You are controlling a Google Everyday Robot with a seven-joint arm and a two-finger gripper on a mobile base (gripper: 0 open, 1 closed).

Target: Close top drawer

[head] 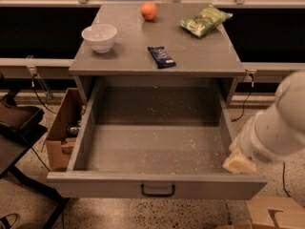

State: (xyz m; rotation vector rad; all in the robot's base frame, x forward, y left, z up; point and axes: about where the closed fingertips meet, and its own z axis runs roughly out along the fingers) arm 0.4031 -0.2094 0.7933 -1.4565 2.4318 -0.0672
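Item: top drawer (107, 185), grey, wide, pulled fully out of the cabinet (119, 61) toward the camera.
- Front panel: plain grey, with a small black loop handle (157, 191) at its middle.
- Interior: deep, grey, dusted with pale specks and crumbs; nothing lies in it.
- Side walls: straight, running back under the cabinet top.

Gripper (239, 162): cream-coloured tip at the drawer's front right corner, just above the right wall and close behind the front panel. Whether it touches the drawer cannot be told; it is half spread and closing. The white arm (279, 123) rises from it to the right of the drawer.

On the cabinet top, behind the drawer:
- white bowl (99, 36), back left of the drawer;
- orange (149, 11), far back, near the middle;
- green snack bag (206, 20), back right;
- dark wrapped bar (161, 57), nearest the drawer, about the middle.

Left of the drawer, on the floor: an open cardboard box (62, 128), just beside the drawer's left wall.
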